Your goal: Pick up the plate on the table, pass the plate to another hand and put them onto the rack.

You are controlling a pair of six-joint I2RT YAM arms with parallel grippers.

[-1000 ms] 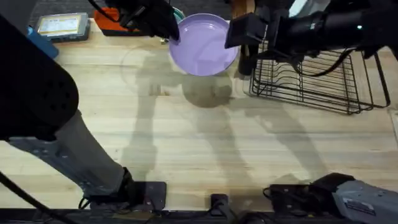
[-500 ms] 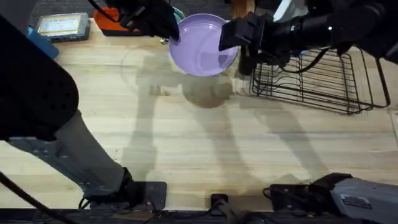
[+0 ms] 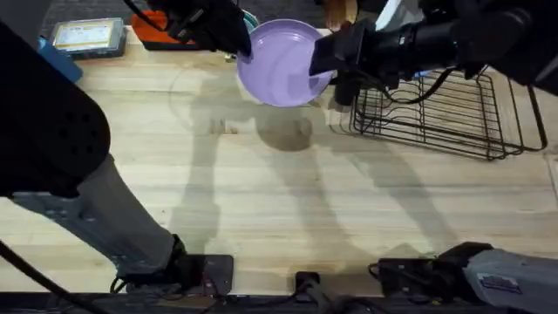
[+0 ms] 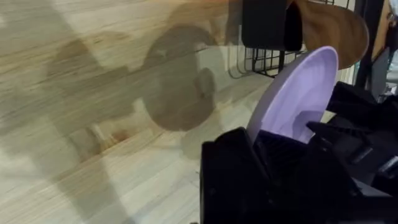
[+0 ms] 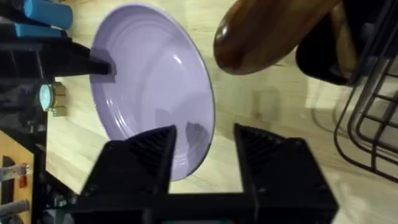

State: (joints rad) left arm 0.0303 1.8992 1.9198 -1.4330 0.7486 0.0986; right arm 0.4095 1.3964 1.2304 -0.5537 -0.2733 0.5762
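The lavender plate (image 3: 283, 61) hangs tilted above the table (image 3: 261, 192) at the back. My left gripper (image 3: 239, 44) is shut on its left rim; in the left wrist view the plate (image 4: 297, 96) stands edge-on out of that gripper (image 4: 261, 143). My right gripper (image 3: 324, 54) is at the plate's right rim, fingers open. In the right wrist view the plate (image 5: 146, 87) has its near edge reaching into the gap of the open right gripper (image 5: 205, 137). The black wire rack (image 3: 440, 109) stands just right of the plate.
A brown wooden utensil in a black holder sits between plate and rack (image 5: 373, 124). An orange object (image 3: 150, 30), a flat grey box (image 3: 87, 35) and a teal plate edge (image 3: 251, 17) lie along the back left. The table's front half is bare wood.
My right gripper has slid left, closing in on the plate's right rim. The left gripper holds the plate in the same spot.
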